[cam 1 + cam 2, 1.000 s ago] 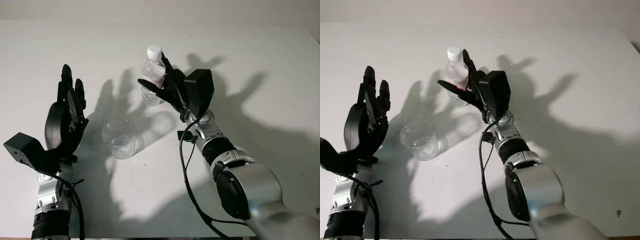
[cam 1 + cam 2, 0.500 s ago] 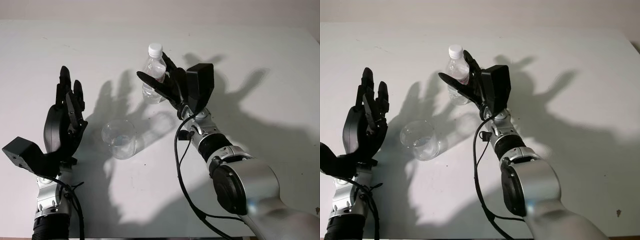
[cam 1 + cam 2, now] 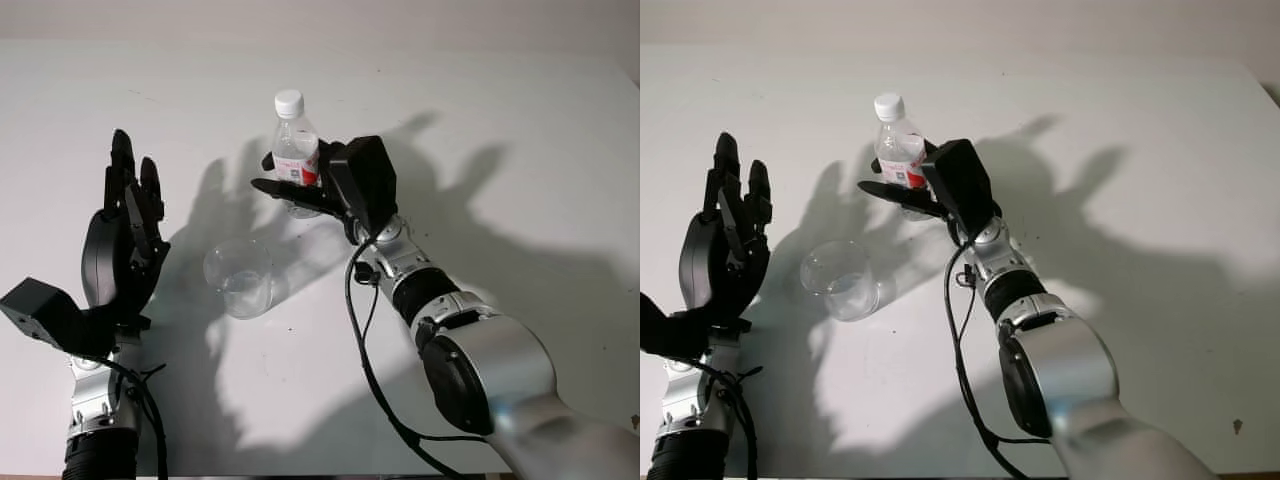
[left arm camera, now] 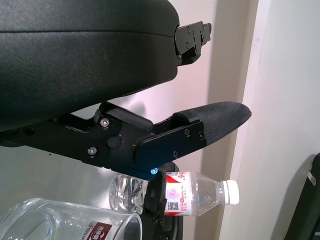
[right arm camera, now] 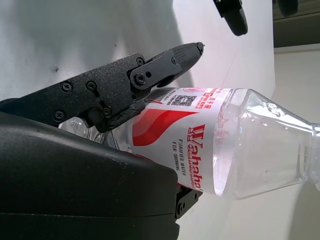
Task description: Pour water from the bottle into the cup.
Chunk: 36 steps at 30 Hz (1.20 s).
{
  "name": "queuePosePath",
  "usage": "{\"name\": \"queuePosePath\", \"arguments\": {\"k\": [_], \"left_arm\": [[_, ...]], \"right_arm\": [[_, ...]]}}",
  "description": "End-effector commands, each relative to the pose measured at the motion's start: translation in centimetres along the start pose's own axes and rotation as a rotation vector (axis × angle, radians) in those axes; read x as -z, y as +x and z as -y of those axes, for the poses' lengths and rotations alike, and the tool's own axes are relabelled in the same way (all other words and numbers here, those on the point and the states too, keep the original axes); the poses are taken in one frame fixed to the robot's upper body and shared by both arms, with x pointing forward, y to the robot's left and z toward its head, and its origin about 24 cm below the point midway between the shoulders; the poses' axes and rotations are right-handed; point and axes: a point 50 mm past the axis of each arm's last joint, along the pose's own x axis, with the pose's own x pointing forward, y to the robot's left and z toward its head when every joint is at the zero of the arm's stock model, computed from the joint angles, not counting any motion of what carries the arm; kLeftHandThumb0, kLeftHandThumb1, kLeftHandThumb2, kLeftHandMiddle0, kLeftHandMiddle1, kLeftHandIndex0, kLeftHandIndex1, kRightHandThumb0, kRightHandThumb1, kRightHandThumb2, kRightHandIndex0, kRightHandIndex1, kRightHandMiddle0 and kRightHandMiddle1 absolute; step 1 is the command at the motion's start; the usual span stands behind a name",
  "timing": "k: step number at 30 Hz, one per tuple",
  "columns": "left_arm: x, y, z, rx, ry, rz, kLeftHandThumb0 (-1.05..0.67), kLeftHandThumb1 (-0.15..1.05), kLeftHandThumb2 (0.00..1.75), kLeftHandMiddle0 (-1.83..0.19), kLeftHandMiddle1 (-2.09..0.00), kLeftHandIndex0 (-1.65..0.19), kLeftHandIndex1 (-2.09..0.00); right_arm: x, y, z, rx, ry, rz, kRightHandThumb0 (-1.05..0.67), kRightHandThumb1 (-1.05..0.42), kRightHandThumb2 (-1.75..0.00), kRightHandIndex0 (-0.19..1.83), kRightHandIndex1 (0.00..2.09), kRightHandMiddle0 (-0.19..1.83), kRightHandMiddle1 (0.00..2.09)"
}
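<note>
Holding the bottle around its labelled middle, my right hand has it upright on the table, just behind the cup. I read that grip as chosen for pouring: fingers wrap the red-and-white label from one side while the palm backs it from the other, leaving the neck and the white cap free. The cap is on, so by my judgement no water can leave until it comes off or the pour is only mimed. Water sits in the lower part of the bottle as far as I can tell from the right wrist view.

The cup stands empty-looking and upright on the table, between my two hands and nearer to me than the bottle, apart from both. That spot suits a tilt of the bottle toward my left and down.

My right forearm comes in from the bottom right and reaches forward and inward, wrist bent so the palm faces left across the table. My left hand is open and holds nothing, raised with its fingers pointing away from me, standing just left of the cup, palm toward it. I judge it is placed there to steady the cup if needed.
</note>
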Motion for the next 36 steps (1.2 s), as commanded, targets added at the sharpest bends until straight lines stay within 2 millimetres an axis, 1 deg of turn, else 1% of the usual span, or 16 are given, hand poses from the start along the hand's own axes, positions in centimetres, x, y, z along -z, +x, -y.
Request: {"name": "queuePosePath", "arguments": {"k": [1, 3, 5, 7, 8, 9, 11, 14, 17, 18, 21, 25, 28, 32, 34, 36], "left_arm": [[0.2, -0.2, 0.0, -0.005, 0.002, -0.005, -0.68, 1.05, 0.75, 0.19, 0.00, 0.19, 0.00], [0.2, -0.2, -0.1, -0.013, -0.002, -0.006, -0.68, 1.05, 0.75, 0.19, 0.00, 0.19, 0.00], [0.3, -0.3, -0.2, -0.019, 0.000, -0.009, -0.68, 1.05, 0.74, 0.19, 0.00, 0.19, 0.00], [0.3, -0.3, -0.4, -0.018, 0.002, -0.010, -0.68, 1.05, 0.73, 0.19, 0.00, 0.19, 0.00], [0.3, -0.3, -0.4, -0.017, 0.002, -0.009, -0.68, 1.05, 0.73, 0.19, 0.00, 0.19, 0.00], [0.3, -0.3, -0.5, -0.016, 0.001, -0.008, -0.68, 1.05, 0.72, 0.19, 0.00, 0.19, 0.00], [0.4, -0.3, -0.5, -0.009, 0.003, -0.007, -0.68, 1.05, 0.72, 0.19, 0.00, 0.19, 0.00], [0.4, -0.3, -0.5, -0.011, 0.013, -0.012, -0.69, 1.05, 0.72, 0.19, 0.00, 0.19, 0.00], [0.4, -0.3, -0.4, -0.011, 0.015, -0.010, -0.69, 1.05, 0.72, 0.19, 0.00, 0.19, 0.00], [0.4, -0.3, -0.3, -0.011, 0.013, -0.008, -0.68, 1.05, 0.72, 0.19, 0.00, 0.19, 0.00], [0.4, -0.2, -0.2, -0.006, 0.008, -0.006, -0.68, 1.05, 0.73, 0.19, 0.00, 0.19, 0.00], [0.4, -0.1, 0.0, -0.005, 0.005, -0.011, -0.68, 1.05, 0.74, 0.19, 0.00, 0.19, 0.00], [0.5, 0.0, 0.1, -0.008, 0.001, -0.013, -0.68, 1.05, 0.73, 0.19, 0.00, 0.19, 0.00], [0.5, 0.1, 0.1, -0.005, 0.001, -0.013, -0.68, 1.05, 0.73, 0.19, 0.00, 0.19, 0.00], [0.5, 0.1, 0.2, -0.005, 0.002, -0.015, -0.68, 1.05, 0.74, 0.19, 0.00, 0.19, 0.00], [0.5, 0.1, 0.2, -0.006, 0.004, -0.017, -0.68, 1.05, 0.74, 0.19, 0.00, 0.19, 0.00]], "right_arm": [[0.1, 0.0, -0.6, -0.019, 0.003, 0.004, -0.54, -1.00, -0.07, 0.59, 1.79, 0.47, 1.88], [0.1, 0.0, -0.8, -0.025, 0.005, 0.003, -0.57, -1.04, -0.11, 0.68, 1.91, 0.53, 2.01], [0.1, 0.0, -0.8, -0.030, 0.011, 0.007, -0.57, -1.04, -0.19, 0.76, 1.95, 0.60, 2.07], [0.2, 0.0, -0.7, -0.020, 0.013, -0.001, -0.58, -1.05, -0.29, 0.88, 2.03, 0.75, 2.09], [0.1, 0.0, -0.6, -0.009, 0.012, -0.004, -0.58, -1.05, -0.30, 0.90, 2.06, 0.79, 2.09], [0.1, 0.0, -0.5, -0.003, 0.012, -0.006, -0.56, -1.05, -0.34, 0.99, 2.08, 0.85, 2.09], [0.0, 0.0, -0.2, 0.025, -0.021, 0.000, -0.53, -1.05, -0.38, 1.09, 2.09, 0.95, 2.09], [-0.4, 0.0, 0.8, 0.074, -0.004, 0.033, -0.48, -1.05, -0.43, 1.21, 2.09, 1.02, 2.09], [-1.2, -0.2, 2.0, 0.122, -0.054, 0.104, -0.45, -1.05, -0.45, 1.29, 2.09, 1.06, 2.09], [-1.6, -0.3, 2.6, 0.138, -0.087, 0.136, -0.43, -1.05, -0.45, 1.30, 2.09, 1.06, 2.09], [-2.9, -0.7, 4.1, 0.169, -0.197, 0.234, -0.39, -1.05, -0.45, 1.25, 2.09, 0.97, 2.09], [-4.3, -1.3, 5.5, 0.179, -0.343, 0.349, -0.38, -1.05, -0.42, 1.18, 2.09, 0.87, 2.09], [-5.0, -1.9, 5.8, 0.175, -0.532, 0.423, -0.40, -1.05, -0.41, 1.12, 2.09, 0.81, 2.09], [-5.5, -2.5, 5.9, 0.156, -0.766, 0.516, -0.41, -1.05, -0.38, 1.11, 2.09, 0.79, 2.09], [-5.8, -2.8, 5.8, 0.155, -0.897, 0.574, -0.41, -1.05, -0.33, 1.11, 2.09, 0.77, 2.09], [-5.8, -2.9, 5.6, 0.151, -1.006, 0.618, -0.43, -1.05, -0.33, 1.09, 2.09, 0.76, 2.09]]}}
